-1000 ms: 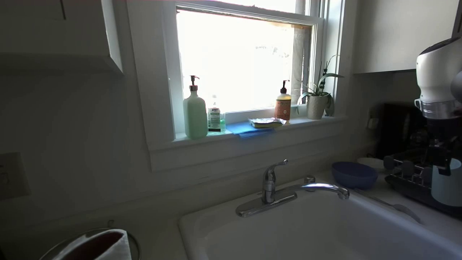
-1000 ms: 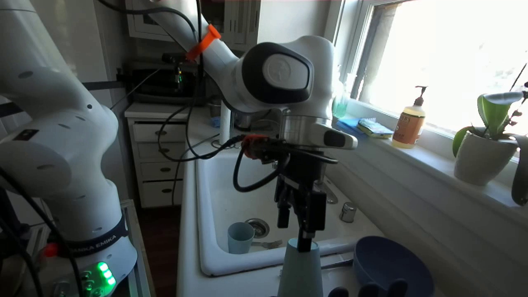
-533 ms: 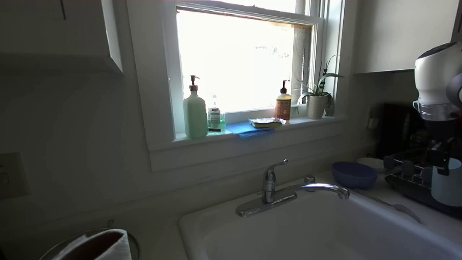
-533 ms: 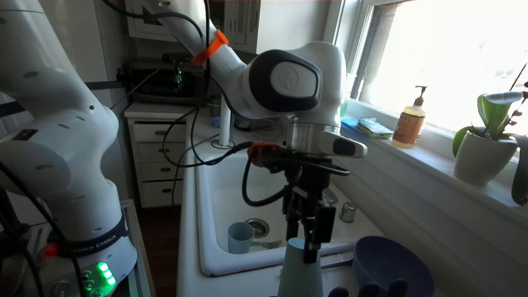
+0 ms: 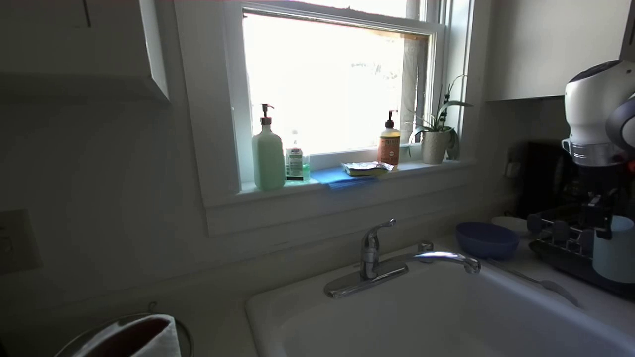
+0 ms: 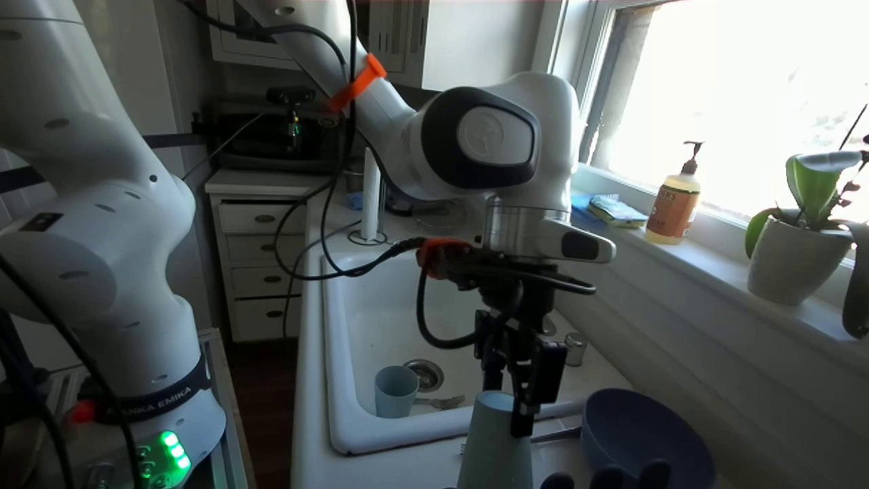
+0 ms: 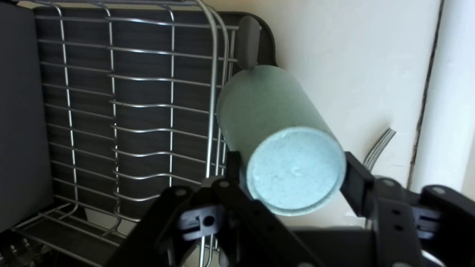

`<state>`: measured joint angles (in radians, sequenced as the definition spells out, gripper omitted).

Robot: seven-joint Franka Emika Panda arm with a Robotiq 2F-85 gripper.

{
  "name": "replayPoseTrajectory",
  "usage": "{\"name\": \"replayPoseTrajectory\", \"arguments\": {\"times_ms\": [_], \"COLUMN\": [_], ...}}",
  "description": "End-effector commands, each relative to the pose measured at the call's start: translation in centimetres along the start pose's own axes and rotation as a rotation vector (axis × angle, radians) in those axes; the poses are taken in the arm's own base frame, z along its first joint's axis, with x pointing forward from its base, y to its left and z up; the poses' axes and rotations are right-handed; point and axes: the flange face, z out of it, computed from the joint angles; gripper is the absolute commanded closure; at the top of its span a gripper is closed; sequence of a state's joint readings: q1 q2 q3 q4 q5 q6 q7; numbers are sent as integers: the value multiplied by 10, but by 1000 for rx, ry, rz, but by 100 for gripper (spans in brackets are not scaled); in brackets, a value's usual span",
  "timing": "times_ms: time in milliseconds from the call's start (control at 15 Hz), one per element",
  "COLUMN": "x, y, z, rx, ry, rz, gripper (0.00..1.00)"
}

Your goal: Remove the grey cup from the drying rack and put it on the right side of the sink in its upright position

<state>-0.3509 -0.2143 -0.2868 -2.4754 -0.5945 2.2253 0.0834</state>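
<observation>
The grey cup stands upside down, base up, at the edge of the drying rack. It shows in both exterior views. My gripper is closing on the cup, with one finger on each side of the cup's base. In the wrist view the pads look close to its wall; I cannot tell whether they touch. In an exterior view one finger is in front of the cup wall. The white sink lies beside the rack. The rack is partly cut off in an exterior view.
A blue bowl stands close beside the cup. A fork lies on the counter between rack and sink. A similar cup and a fork are in the sink. A chrome faucet stands behind it. Grey rack prongs adjoin the cup.
My gripper has moved down and towards the window side, from above the cup to around its base. The fingers are closing on the cup. The cup has not visibly moved.
</observation>
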Motion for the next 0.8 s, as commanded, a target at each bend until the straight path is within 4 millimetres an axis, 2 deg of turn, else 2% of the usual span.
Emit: {"name": "replayPoseTrajectory", "arguments": {"times_ms": [0,400,733], "x": [2,-12,-19], "y": [9,13,15], "z": [-10,-48,-95], "rx": [-17,-40,-69], "ry": [11,25,85], "rz": [-31,-67,-102], "gripper": [59,59,59]}}
